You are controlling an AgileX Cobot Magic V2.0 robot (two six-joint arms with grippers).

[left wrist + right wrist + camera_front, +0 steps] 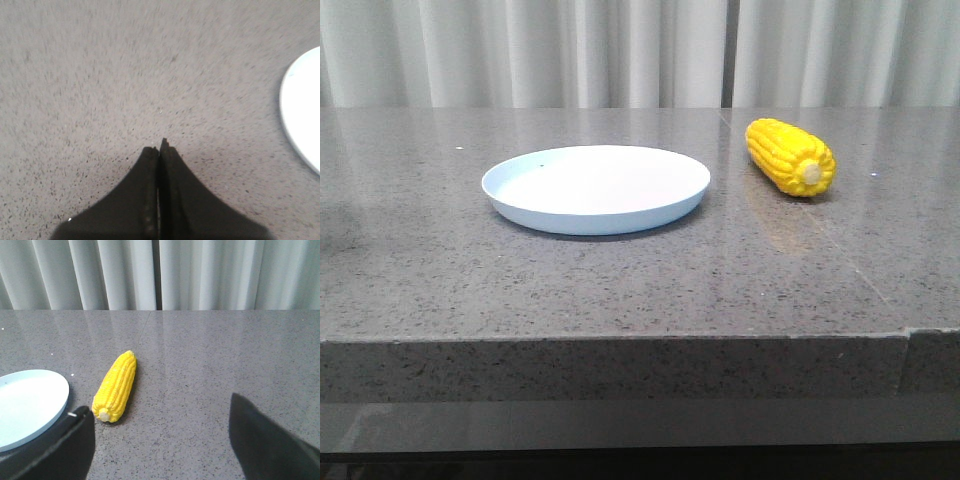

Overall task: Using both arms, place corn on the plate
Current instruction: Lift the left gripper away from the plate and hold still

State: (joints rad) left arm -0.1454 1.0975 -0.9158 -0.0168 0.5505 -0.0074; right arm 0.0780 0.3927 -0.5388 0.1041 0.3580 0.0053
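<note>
Corn (790,157) lies right of plate (596,188) on surface, stub end near, long axis running near-far. Right hand (160,440), wide open & empty, is closer; left hand (160,150) closed, empty.

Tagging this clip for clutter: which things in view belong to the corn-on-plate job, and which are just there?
Belongs to the job:
- corn, lying on the table beside the plate
- plate, nothing on it
- left gripper, shut
- right gripper, open, short of the corn

Just there:
- grey stone table
- white curtain behind
</note>
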